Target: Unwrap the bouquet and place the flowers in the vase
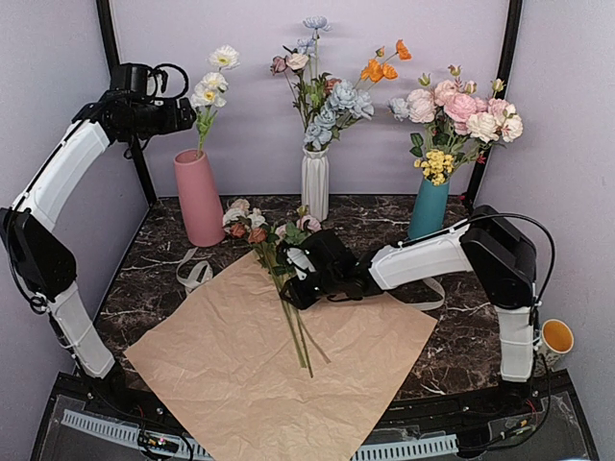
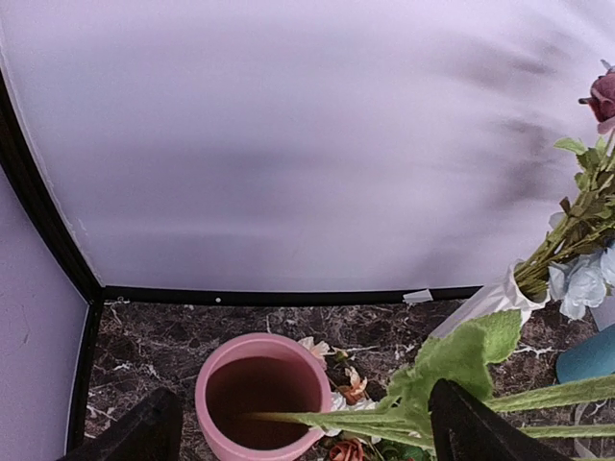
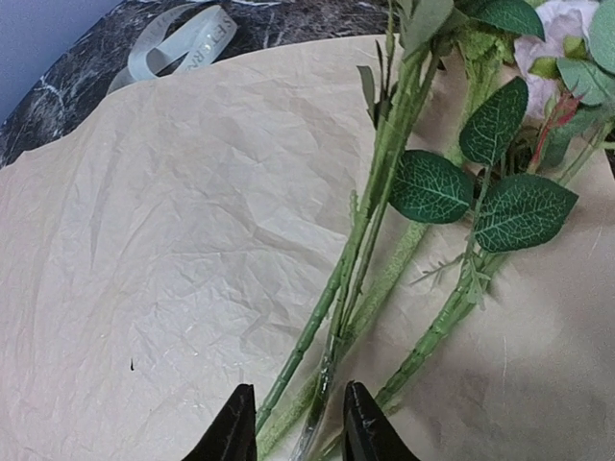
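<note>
The pink vase (image 1: 199, 197) stands at the back left with one white-flowered stem (image 1: 209, 91) in it. My left gripper (image 1: 187, 115) hangs open above it. In the left wrist view, the vase's rim (image 2: 216, 360) lies below my left gripper (image 2: 307, 432), and the fuzzy green stem (image 2: 365, 418) runs into its mouth, touched by neither finger. The flowers (image 1: 252, 230) lie on the flattened kraft paper (image 1: 231, 355). My right gripper (image 1: 290, 279) is low over their stems (image 3: 370, 216). Its jaws (image 3: 300, 432) are narrowed to either side of several stems, with a gap still showing.
A cream ribbon (image 1: 195, 274) lies loose left of the paper. A white ribbed vase (image 1: 315, 182) with blue and orange flowers and a teal vase (image 1: 429, 206) with pink roses stand along the back wall. A cup (image 1: 556, 338) sits at the right edge.
</note>
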Action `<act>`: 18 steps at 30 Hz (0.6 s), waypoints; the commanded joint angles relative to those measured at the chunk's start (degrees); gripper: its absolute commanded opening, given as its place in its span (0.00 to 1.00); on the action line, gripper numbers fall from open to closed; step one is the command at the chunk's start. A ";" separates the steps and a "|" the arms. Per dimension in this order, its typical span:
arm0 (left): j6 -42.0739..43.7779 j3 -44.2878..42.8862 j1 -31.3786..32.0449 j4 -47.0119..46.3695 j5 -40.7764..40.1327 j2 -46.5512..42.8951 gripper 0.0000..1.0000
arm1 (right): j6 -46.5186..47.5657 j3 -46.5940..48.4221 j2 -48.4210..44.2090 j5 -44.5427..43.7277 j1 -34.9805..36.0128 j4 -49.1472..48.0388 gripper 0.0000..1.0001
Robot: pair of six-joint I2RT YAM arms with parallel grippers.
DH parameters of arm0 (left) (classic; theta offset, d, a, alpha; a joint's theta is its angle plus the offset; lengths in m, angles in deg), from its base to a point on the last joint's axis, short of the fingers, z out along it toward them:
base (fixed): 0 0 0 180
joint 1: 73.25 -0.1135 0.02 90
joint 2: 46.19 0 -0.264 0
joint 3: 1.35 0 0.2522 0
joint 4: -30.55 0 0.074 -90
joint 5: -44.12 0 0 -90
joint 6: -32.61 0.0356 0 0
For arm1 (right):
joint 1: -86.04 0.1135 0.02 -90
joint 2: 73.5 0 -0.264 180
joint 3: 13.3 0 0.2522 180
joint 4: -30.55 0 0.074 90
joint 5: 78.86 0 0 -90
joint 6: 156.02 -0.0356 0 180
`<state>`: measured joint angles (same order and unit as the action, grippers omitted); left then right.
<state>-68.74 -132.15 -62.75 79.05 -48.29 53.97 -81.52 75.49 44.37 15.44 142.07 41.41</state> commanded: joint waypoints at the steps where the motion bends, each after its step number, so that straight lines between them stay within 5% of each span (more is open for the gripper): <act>1: -0.59 2.39 -0.22 2.96 4.22 -7.22 0.91 | 2.47 2.77 2.25 0.30 -0.79 2.66 0.27; 10: -0.88 17.31 -0.24 0.74 7.66 -20.46 0.89 | 3.36 4.62 5.48 0.97 -0.81 5.16 0.22; 18: -1.00 28.05 -0.27 -2.06 11.07 -29.09 0.88 | 1.98 6.14 6.06 -0.10 -0.75 6.24 0.03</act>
<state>-69.61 -107.60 -62.75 79.49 -40.07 28.33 -78.62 79.81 49.42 16.29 141.50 46.46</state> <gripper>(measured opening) 0.885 0.066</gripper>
